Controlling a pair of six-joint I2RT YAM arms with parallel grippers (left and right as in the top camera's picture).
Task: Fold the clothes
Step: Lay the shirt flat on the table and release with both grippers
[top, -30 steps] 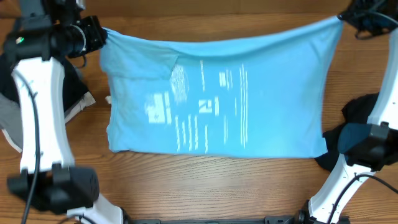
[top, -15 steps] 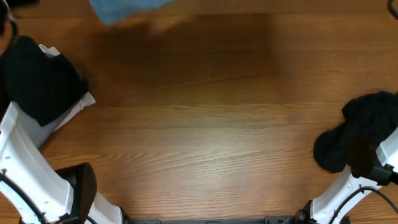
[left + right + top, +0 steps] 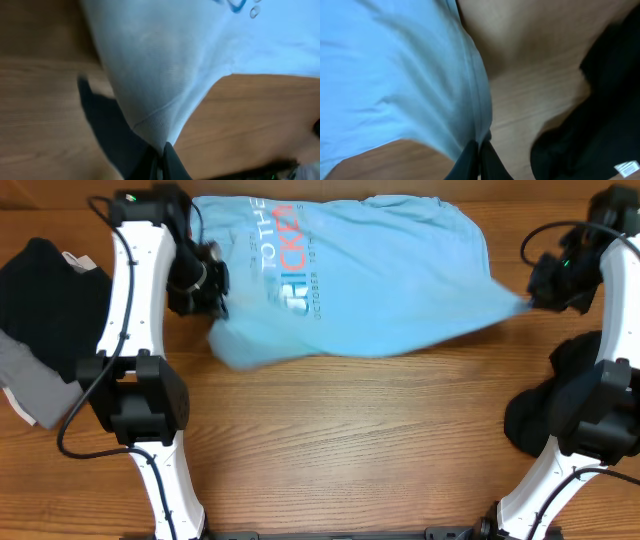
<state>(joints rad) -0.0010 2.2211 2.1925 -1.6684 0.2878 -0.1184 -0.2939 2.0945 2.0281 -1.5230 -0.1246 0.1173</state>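
Note:
A light blue T-shirt with printed lettering lies spread across the far half of the table, print side up. My left gripper is shut on its left corner; in the left wrist view the fabric funnels into the closed jaws. My right gripper is shut on its right corner; in the right wrist view the cloth runs into the closed jaws. Both corners are held well above the wood.
A black garment on grey and white clothes lies at the left edge. A dark crumpled garment lies at the right, by the right arm's base; it also shows in the right wrist view. Bare wood fills the near half.
A second ago the shirt hung stretched between both grippers, white-printed side showing. It swung out of view, and now it lies flipped with the red and blue lettering up, both grippers lower.

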